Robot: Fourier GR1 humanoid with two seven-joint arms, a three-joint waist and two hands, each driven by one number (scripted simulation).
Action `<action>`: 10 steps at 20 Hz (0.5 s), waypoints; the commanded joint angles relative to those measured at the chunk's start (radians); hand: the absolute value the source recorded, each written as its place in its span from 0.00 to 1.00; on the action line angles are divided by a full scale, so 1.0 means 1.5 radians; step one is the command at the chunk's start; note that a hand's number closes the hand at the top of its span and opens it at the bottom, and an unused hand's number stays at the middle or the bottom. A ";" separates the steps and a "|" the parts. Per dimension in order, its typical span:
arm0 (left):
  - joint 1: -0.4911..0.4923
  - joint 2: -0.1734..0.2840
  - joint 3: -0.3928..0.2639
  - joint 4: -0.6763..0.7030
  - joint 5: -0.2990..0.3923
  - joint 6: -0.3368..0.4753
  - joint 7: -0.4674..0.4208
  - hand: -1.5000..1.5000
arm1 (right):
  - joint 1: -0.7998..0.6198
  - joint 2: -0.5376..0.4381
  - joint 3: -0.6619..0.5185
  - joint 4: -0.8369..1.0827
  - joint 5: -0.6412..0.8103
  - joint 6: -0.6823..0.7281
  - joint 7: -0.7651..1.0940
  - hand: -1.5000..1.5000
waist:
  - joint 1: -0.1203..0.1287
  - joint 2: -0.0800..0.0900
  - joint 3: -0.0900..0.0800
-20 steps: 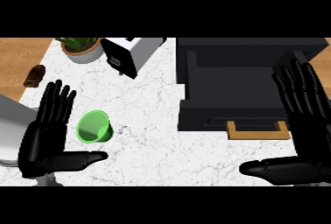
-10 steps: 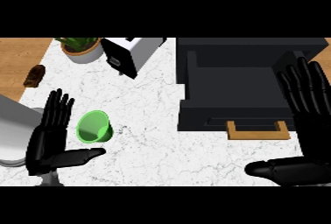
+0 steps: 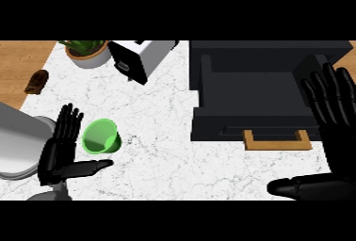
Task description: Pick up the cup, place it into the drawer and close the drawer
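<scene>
Closing on the green cup (image 3: pixel 101 136) calls for the robot's left hand (image 3: pixel 61 157) to slide a little further rightward so that the straight fingers (image 3: pixel 67 127) pass behind the cup's wall while the thumb (image 3: pixel 89 167) comes up under its near side, and only then to curl; curling early would likely nudge the cup, which stands upright with the mouth facing up toward the view. At this moment that hand is spread and holds nothing. The cup lies just to the right of its fingers, very close to them, and just above the thumb's tip, in the crook between them. Further right stands the dark drawer (image 3: pixel 268 92), pulled out, its wooden handle (image 3: pixel 277 140) toward the robot. The right hand (image 3: pixel 332 127) shows at the right edge, fingers straight and up, resting, well apart from the cup.
</scene>
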State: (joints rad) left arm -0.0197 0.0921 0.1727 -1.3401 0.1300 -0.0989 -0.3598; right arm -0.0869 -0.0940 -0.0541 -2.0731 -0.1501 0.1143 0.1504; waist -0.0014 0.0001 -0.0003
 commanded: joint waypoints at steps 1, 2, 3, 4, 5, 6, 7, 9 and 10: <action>-0.043 0.005 0.013 0.107 -0.008 -0.002 -0.056 0.00 | 0.034 0.000 -0.003 -0.001 -0.006 0.025 -0.031 0.00 | -0.001 0.000 0.000; -0.071 0.014 0.028 0.142 -0.001 -0.001 -0.059 0.00 | -0.019 0.015 0.016 -0.008 0.020 -0.022 0.013 0.00 | -0.001 0.000 0.000; -0.005 -0.010 -0.003 0.079 -0.014 0.004 -0.067 0.00 | -0.011 0.013 0.007 0.039 0.011 0.000 -0.025 0.00 | 0.001 0.000 0.000; -0.067 0.008 0.022 0.165 -0.002 -0.004 -0.075 0.00 | 0.011 0.027 0.035 -0.005 0.032 -0.012 -0.020 0.00 | -0.001 0.000 0.000; -0.046 0.006 0.012 0.145 -0.008 -0.002 -0.081 0.00 | -0.006 -0.008 -0.011 0.013 -0.010 0.018 0.000 0.00 | 0.000 0.000 0.000; -0.034 0.006 0.015 0.139 0.005 -0.015 -0.074 0.00 | -0.056 0.010 0.011 0.022 0.022 -0.025 0.027 0.00 | 0.002 0.000 0.000; -0.033 0.017 0.023 0.181 -0.008 -0.024 -0.133 0.00 | -0.016 0.015 0.033 0.008 0.038 -0.010 -0.001 0.00 | 0.000 0.000 0.000; -0.089 0.023 0.044 0.247 0.009 -0.026 -0.144 0.00 | -0.028 0.004 0.006 -0.015 -0.002 -0.009 0.041 0.00 | -0.001 0.000 0.000; -0.088 0.002 0.030 0.231 0.001 0.000 -0.135 0.00 | 0.016 0.004 0.009 -0.035 -0.006 0.007 0.025 0.00 | -0.002 0.000 0.000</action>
State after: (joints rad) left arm -0.1086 0.1082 0.2115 -1.0794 0.1278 -0.1129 -0.5294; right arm -0.0997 -0.0811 -0.0344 -2.0816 -0.1356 0.1071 0.1699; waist -0.0014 -0.0015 0.0021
